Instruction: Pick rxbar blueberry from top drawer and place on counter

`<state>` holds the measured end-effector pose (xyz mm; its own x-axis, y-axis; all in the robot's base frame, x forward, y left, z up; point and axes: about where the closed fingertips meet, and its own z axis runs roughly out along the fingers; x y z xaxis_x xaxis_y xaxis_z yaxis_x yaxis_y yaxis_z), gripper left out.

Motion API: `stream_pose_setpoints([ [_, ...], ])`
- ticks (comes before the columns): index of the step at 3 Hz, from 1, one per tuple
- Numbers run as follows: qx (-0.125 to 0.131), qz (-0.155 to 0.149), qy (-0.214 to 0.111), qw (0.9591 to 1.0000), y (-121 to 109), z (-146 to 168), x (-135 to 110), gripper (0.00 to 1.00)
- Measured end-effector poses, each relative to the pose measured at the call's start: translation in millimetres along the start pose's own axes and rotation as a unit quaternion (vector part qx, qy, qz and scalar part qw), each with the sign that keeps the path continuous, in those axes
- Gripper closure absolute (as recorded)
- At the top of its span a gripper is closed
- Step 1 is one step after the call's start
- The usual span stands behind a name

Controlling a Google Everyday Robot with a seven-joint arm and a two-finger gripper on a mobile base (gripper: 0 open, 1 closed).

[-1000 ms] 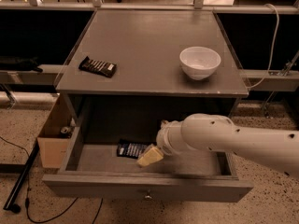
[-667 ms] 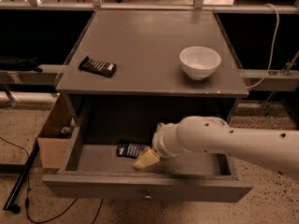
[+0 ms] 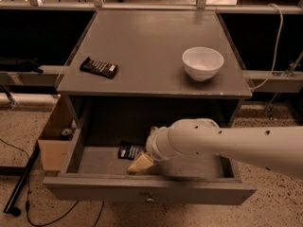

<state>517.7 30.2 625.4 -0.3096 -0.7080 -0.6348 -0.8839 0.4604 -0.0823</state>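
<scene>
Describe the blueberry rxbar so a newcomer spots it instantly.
Under the grey counter, the top drawer stands open; on its floor, left of centre, lies the rxbar blueberry, with the gripper just beside its right end. It is navy with white print and inside the drawer, unlike the black bar on the counter.

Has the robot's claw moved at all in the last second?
Yes. The gripper has slid slightly left inside the drawer: from above the knob to left of it, beside the blue bar.
</scene>
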Motion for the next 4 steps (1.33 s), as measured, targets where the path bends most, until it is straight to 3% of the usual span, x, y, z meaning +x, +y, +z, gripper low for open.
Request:
stream_pose_setpoints([
  [2, 0.003, -0.006, 0.011, 0.9999, -9.9, 13.3, -7.8, 0.0],
  [3, 0.004, 0.007, 0.02, 0.9998, -9.7, 17.9, 21.1, 0.0],
  [4, 0.0, 0.008, 0.024, 0.9997, -5.4, 23.7, 26.5, 0.0],
])
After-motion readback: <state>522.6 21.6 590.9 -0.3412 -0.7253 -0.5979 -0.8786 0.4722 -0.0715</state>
